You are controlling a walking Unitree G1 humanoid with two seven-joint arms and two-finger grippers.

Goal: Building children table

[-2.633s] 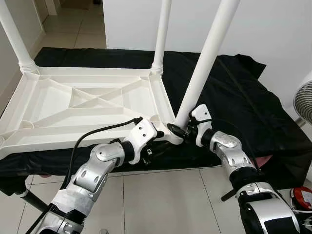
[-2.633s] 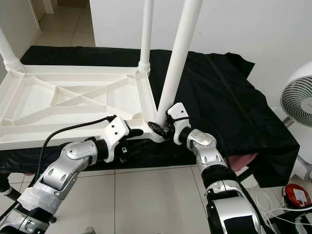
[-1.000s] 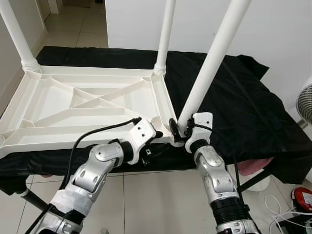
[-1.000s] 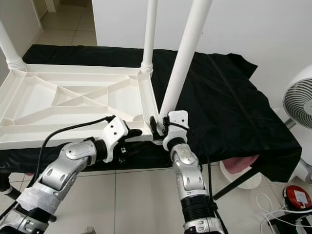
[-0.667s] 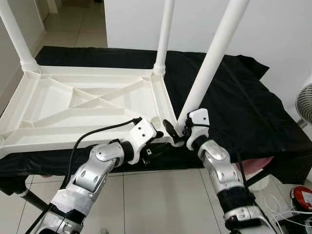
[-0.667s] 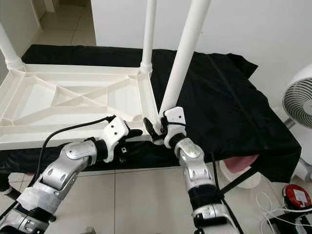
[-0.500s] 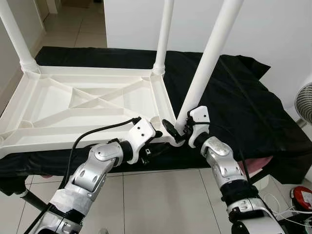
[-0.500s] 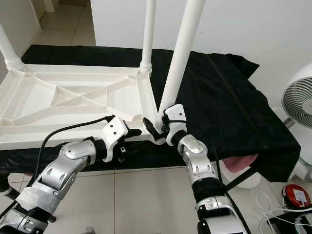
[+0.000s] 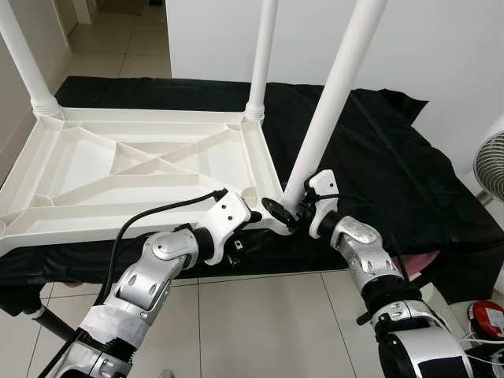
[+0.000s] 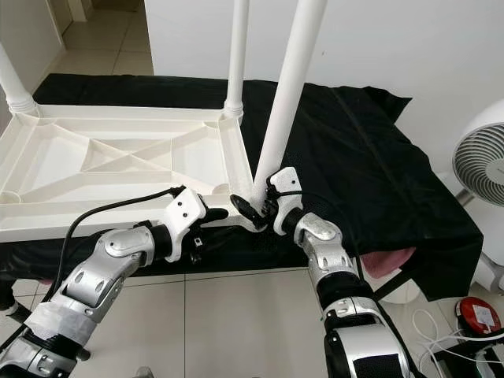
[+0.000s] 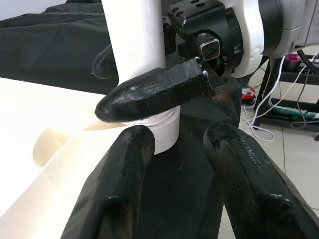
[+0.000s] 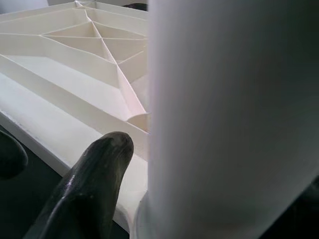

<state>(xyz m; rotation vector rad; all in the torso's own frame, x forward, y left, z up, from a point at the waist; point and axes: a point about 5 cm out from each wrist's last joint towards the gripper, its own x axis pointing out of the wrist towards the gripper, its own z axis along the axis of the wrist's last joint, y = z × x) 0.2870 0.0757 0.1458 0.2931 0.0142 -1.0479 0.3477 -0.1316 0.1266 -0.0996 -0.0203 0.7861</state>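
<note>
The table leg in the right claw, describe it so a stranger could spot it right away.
An upside-down white tabletop lies on a black cloth. At its near right corner, the table leg rises, gripped at its base by the right claw. Unlike the other upright legs, it stands on the near side.

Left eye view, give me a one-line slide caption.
Right hand grips the white leg at the upturned tabletop's near corner, left hand beside it.

1 tabletop [image 9: 118, 169], 3 legs [image 9: 335, 94], 1 fan [image 10: 480, 153], 2 robot arms.
</note>
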